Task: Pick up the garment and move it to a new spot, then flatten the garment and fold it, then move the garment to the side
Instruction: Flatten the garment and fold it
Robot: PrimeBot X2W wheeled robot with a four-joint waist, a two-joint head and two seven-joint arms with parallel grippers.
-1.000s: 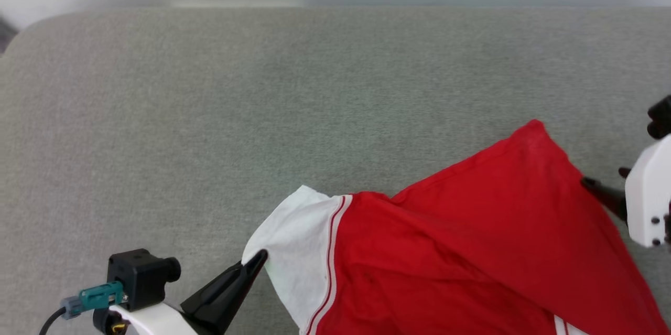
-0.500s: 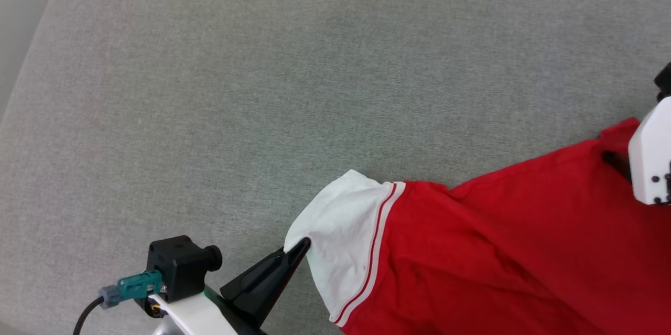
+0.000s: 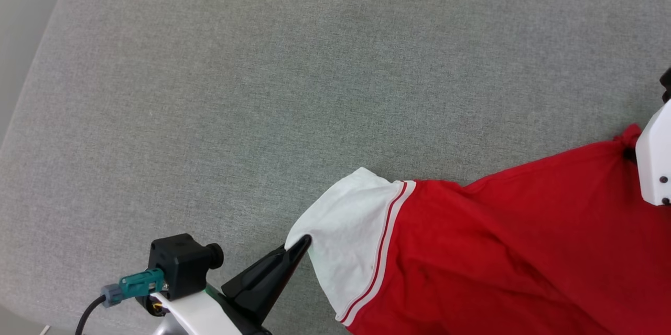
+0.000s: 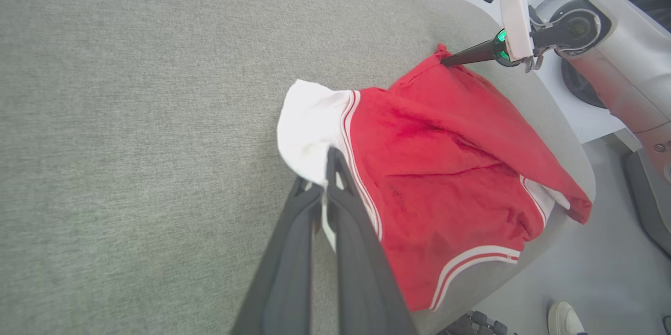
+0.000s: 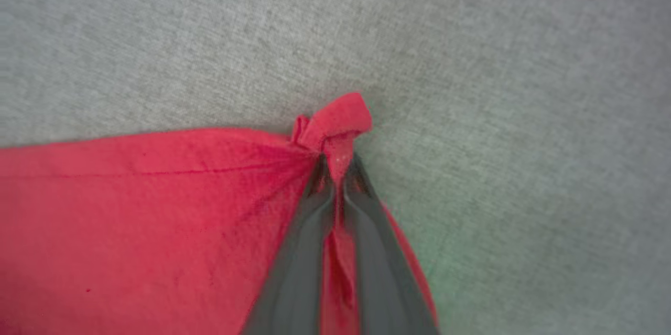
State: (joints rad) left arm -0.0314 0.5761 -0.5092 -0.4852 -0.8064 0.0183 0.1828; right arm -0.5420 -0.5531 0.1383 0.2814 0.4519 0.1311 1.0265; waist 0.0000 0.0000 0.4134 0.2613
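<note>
Fabric of the garment (image 3: 498, 256) is stretched between both tools on the grey upholstered surface (image 3: 262, 88). From the head, the left tool (image 3: 300, 245) meets the edge of the white sleeve (image 3: 346, 235), but the grip itself is hard to read there. The left wrist view settles it: white cloth is pinched between the two dark fingers, which are pressed together. The right tool (image 5: 335, 159) is largely hidden behind its pale housing in the head view. Its own wrist view shows its fingers clamped on a bunched red corner, with a small knot of cloth poking past the tips. The left wrist view also takes in the garment's far side: a second white sleeve (image 4: 545, 200), a striped hem (image 4: 477, 260) near the surface's rim, and a pale shoe (image 4: 563, 316) on the floor below.
</note>
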